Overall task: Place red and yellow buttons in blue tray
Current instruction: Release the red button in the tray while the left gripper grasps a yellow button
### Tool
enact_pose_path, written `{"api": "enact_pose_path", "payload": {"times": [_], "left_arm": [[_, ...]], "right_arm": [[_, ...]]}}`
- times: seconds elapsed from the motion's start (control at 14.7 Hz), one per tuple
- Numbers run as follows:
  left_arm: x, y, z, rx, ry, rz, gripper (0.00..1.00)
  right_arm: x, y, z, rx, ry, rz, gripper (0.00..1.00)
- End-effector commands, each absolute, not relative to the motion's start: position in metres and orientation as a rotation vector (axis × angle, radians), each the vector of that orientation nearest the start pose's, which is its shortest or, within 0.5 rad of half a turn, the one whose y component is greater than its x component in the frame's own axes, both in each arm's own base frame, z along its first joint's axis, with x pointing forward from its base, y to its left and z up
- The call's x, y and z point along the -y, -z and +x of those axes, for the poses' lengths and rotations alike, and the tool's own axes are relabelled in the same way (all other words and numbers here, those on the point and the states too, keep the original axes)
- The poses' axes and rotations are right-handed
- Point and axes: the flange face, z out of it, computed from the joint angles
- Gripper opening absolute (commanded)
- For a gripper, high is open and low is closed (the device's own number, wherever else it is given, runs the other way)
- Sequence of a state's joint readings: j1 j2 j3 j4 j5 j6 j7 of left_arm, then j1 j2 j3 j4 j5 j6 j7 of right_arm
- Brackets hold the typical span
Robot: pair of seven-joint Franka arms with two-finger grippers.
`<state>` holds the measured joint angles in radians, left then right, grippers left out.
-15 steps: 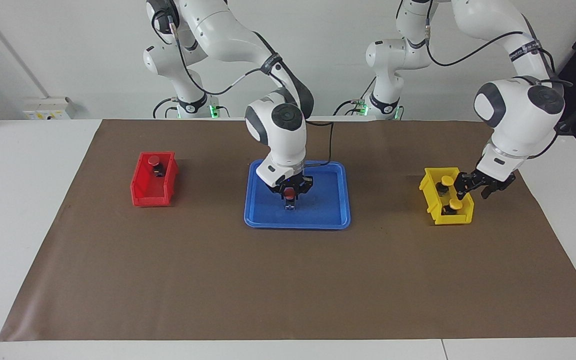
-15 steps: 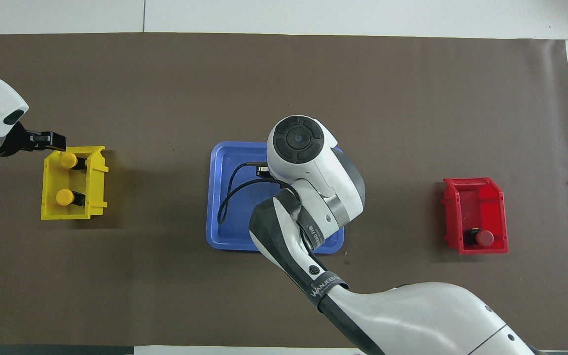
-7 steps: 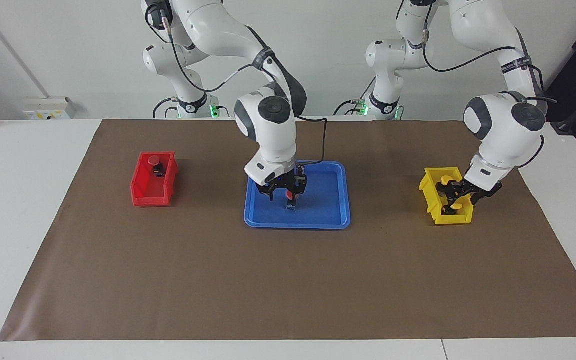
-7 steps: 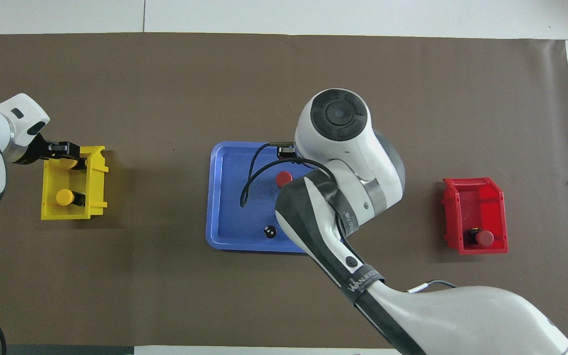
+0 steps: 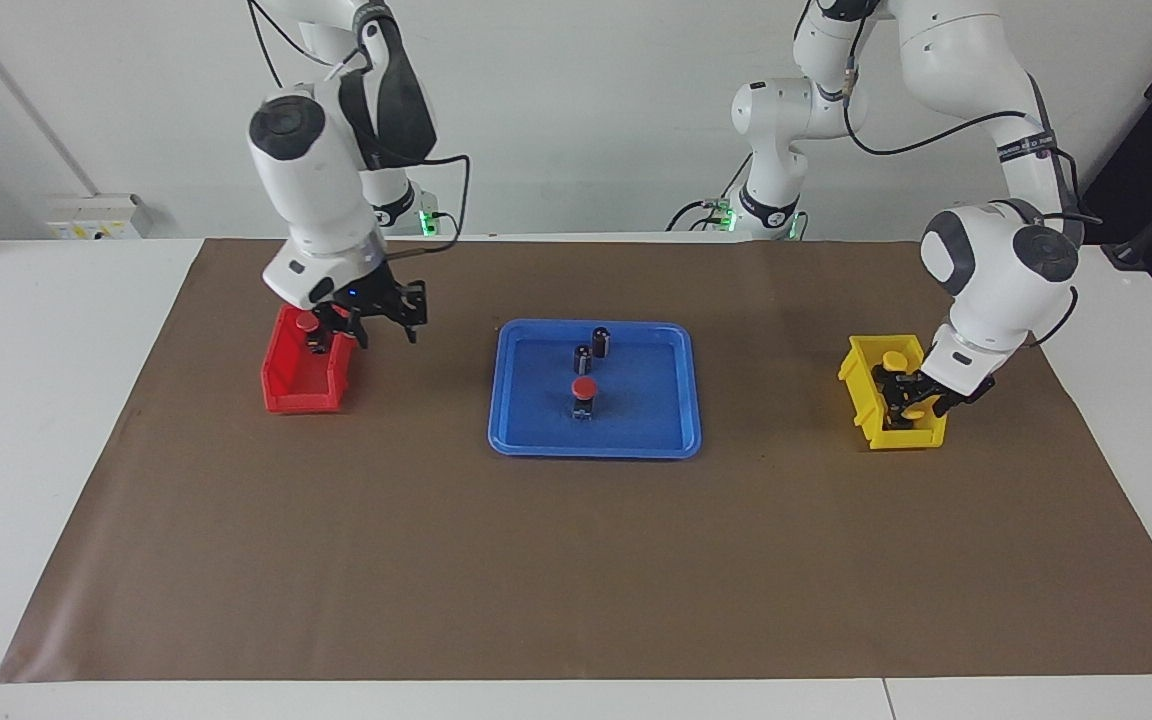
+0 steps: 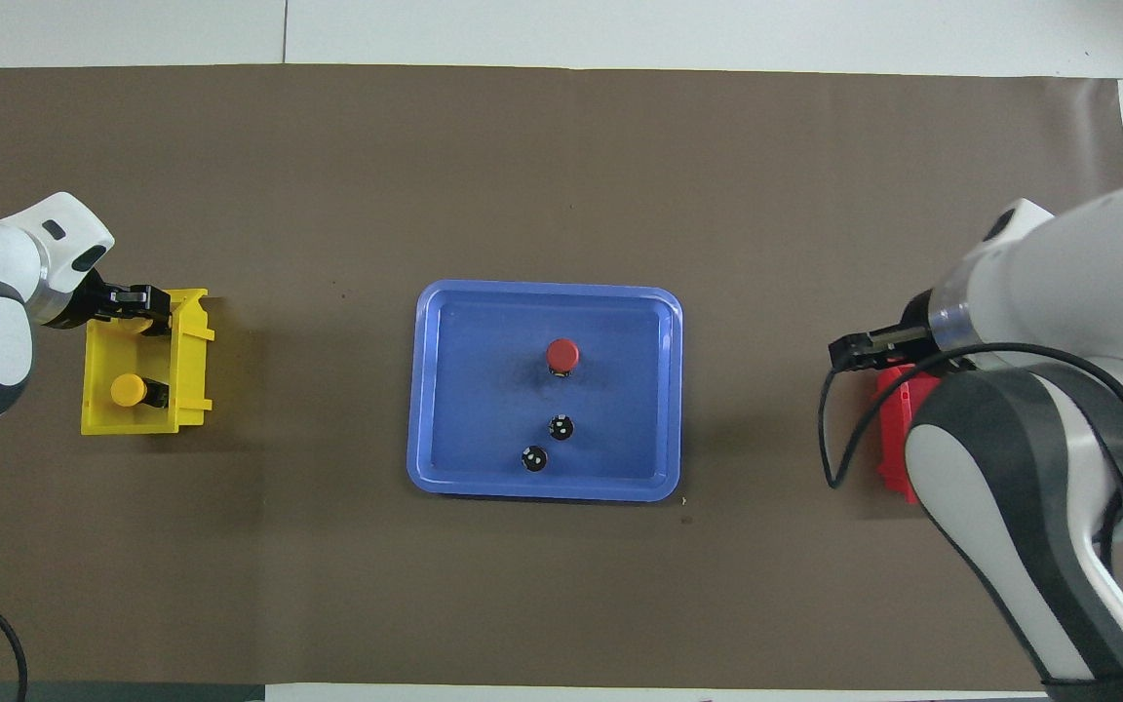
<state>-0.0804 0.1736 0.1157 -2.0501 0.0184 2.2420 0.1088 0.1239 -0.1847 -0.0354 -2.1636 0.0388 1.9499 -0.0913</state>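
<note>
The right arm is reaching down with its wrist bent over the red bin (image 5: 304,375) at its own end of the worktop (image 5: 576,560). The right tool (image 5: 376,318) is hanging well above the bin's rim with its fingers spread and nothing between them. The left arm is bending steeply down into the yellow bin (image 5: 871,405) at the other end. The left tool (image 5: 908,392) is sitting low inside it around a yellow button; it is not pinching.

One red button (image 6: 561,355) is standing in the blue tray (image 6: 445,390), with two dark capless cylinders (image 6: 548,442) nearer the robots. A second red button (image 5: 308,322) is lying in the red bin. Two yellow buttons (image 5: 894,360) are showing in the yellow bin.
</note>
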Motion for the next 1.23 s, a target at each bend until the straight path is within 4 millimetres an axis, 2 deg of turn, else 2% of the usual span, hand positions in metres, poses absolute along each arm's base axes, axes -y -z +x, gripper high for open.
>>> {"api": "enact_pose_path", "payload": {"times": [0.0, 0.14, 0.2, 0.34, 0.41, 0.48, 0.61, 0.82, 0.89, 0.96, 1.02, 1.16], "left_arm": [[-0.021, -0.355, 0.574, -0.119, 0.035, -3.117, 0.66], [-0.021, -0.355, 0.576, -0.11, 0.042, -3.12, 0.58], [-0.021, -0.356, 0.578, -0.076, 0.053, -3.142, 0.51], [-0.02, -0.359, 0.581, -0.042, 0.076, -3.167, 0.22], [-0.019, -0.36, 0.582, -0.042, 0.076, -3.167, 0.08], [-0.017, -0.364, 0.584, -0.045, 0.073, -3.167, 0.01], [-0.015, -0.393, 0.596, -0.056, 0.054, -3.169, 0.01], [-0.013, -0.473, 0.613, -0.066, -0.01, -3.166, 0.01], [-0.009, -0.494, 0.616, -0.05, -0.028, -3.159, 0.01], [0.006, -0.508, 0.614, -0.013, -0.039, -3.16, 0.01], [0.038, -0.515, 0.611, 0.035, -0.039, -3.161, 0.01], [0.124, -0.515, 0.598, 0.138, -0.033, -3.158, 0.01]], "right_arm": [[0.021, -0.444, 0.444, 0.371, 0.0, -3.077, 0.68], [0.049, -0.433, 0.428, 0.394, -0.014, -3.071, 0.67], [0.051, -0.427, 0.421, 0.389, -0.018, -3.071, 0.67], [0.065, -0.411, 0.414, 0.335, -0.017, -3.077, 0.67], [0.065, -0.403, 0.412, 0.336, -0.028, -3.075, 0.67], [0.065, -0.396, 0.411, 0.344, -0.028, -3.075, 0.67], [0.063, -0.378, 0.405, 0.384, -0.019, -3.073, 0.67], [0.063, -0.373, 0.405, 0.397, -0.017, -3.072, 0.67], [0.062, -0.369, 0.404, 0.401, -0.022, -3.072, 0.67], [0.063, -0.365, 0.403, 0.399, -0.015, -3.073, 0.66], [0.062, -0.36, 0.402, 0.403, -0.006, -3.075, 0.65], [0.062, -0.353, 0.403, 0.404, -0.002, -3.077, 0.63]]}}
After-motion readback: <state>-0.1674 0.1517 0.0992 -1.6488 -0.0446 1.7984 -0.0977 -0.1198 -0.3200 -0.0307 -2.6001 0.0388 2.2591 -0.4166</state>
